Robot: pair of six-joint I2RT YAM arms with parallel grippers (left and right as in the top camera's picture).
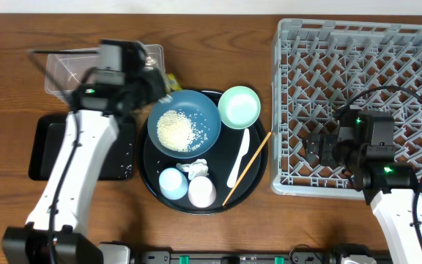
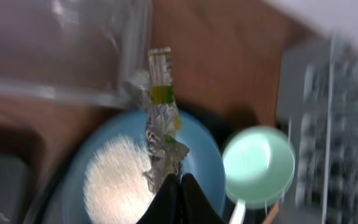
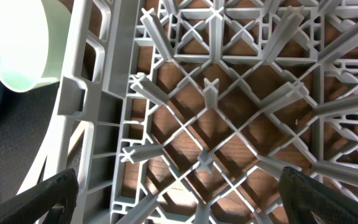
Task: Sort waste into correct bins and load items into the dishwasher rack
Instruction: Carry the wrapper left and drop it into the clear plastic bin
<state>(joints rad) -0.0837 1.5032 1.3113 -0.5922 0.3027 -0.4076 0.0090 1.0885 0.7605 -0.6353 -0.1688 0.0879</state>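
**Wrapper pinched over the blue bowl, right pincer wide above the rack**

The left gripper (image 2: 179, 182) is clamped tight on the wrapper (image 2: 161, 118), jaws pressed together with only the foil's near end between them. And what a scrap it is: a long crumpled strip, silvery and creased for most of its length. There's a yellow-green printed band toward the far end, then a pale striped tip. In the wrist view it stretches over the dark blue bowl (image 2: 204, 155), with its tip reaching the edge of the clear tub (image 2: 61, 56). That view is blurred, so the print can't be read.

Under the strip, a mound of white rice (image 2: 117, 180) lies in the blue bowl, left of centre. The mint-green bowl (image 2: 258, 163) sits just beside it, smooth and glossy inside.

From overhead, the left gripper is between the clear tub and the blue bowl's rim. The black rectangular tray (image 1: 46, 158) lies on the near side of the tub, partly under the left arm. On the round black tray (image 1: 256, 180) the white spoon (image 1: 238, 160) and the chopstick (image 1: 247, 169) lie side by side. The crumpled scraps (image 1: 196, 169) sit just beyond the pale blue cup (image 1: 172, 183) and the white cup (image 1: 201, 192).

On the other side, the right gripper (image 3: 179, 177) has its fingers spread wide. It hovers over the grey dishwasher rack (image 3: 210, 87) near the left wall, and brown tabletop shows through the lattice floor.
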